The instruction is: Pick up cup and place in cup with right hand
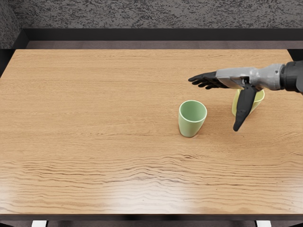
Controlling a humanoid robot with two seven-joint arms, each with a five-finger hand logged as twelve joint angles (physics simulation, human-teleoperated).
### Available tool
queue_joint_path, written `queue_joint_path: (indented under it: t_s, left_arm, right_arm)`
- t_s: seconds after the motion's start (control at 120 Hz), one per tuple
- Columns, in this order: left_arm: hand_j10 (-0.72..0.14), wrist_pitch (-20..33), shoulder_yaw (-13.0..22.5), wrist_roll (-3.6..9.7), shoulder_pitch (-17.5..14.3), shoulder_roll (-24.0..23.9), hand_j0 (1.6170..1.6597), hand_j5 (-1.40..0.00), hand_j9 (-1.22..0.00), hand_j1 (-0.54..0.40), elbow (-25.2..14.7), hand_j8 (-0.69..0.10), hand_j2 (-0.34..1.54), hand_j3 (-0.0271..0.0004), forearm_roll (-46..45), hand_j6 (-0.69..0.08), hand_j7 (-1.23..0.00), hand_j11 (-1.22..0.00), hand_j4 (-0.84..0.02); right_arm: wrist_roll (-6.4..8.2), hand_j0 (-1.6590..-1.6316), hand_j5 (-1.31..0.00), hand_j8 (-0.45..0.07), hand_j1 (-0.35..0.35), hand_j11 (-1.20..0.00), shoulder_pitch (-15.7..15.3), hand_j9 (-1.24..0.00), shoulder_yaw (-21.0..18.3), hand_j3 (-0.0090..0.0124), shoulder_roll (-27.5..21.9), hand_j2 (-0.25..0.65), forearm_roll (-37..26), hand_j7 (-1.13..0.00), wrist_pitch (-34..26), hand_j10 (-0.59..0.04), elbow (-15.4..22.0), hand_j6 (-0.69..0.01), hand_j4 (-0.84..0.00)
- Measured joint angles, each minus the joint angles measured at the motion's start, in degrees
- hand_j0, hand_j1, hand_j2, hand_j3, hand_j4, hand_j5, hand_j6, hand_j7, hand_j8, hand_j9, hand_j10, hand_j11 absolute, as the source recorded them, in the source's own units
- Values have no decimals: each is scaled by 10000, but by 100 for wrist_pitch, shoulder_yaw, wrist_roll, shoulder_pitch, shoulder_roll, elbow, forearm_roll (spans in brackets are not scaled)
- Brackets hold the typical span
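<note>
Lengthwise, the wooden table (94,118) spans the view. Across its right side reaches the right hand (229,79), fingers extended leftward, thumb splayed toward the near edge, grasping nothing. The green cup (190,125) stands upright on the tabletop near it, mouth up, long axis vertical. The yellow cup (258,99), mouth up, sits partly hidden behind the thumb and wrist.
</note>
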Motion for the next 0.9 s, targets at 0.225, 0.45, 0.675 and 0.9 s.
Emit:
queue_joint_path:
  t_s: [0.225, 0.45, 0.675, 0.9]
  left_arm:
    - [-2, 0, 0, 0, 0, 0, 16581, -1, -1, 3490, 1, -3, 1, -1, 0, -3, -1, -1, -3]
    - [-2, 0, 0, -1, 0, 0, 16581, -1, -1, 3490, 2, -3, 1, -1, 0, -3, -1, 0, -3]
    - [-2, 0, 1, 0, 0, 0, 16581, -1, 0, 3491, 1, -3, 1, 0, -1, -3, -1, 0, -2]
    - [-2, 0, 1, 0, 0, 0, 16581, -1, 0, 3491, 0, -3, 0, 0, -1, -3, 0, 0, -2]
  right_arm:
    - [-146, -16581, -454, -381, -3096, -450, -13, -452, 135, 0, 59, -49, 77, -448, 0, -371, 215, -394, -382]
    - [-2209, -16581, -629, -518, -2930, -625, 316, -627, 391, 0, 535, -82, 50, -623, 0, -506, 304, -530, -516]
    - [-2699, -16581, -558, -456, -2987, -556, 615, -557, 178, 0, 1296, -78, -730, -554, 0, -447, 344, -465, -454]
    - [-2877, -16581, -519, -424, -3021, -517, 308, -518, -8, 0, 1623, -73, -1455, -516, -924, -415, 751, -433, -421]
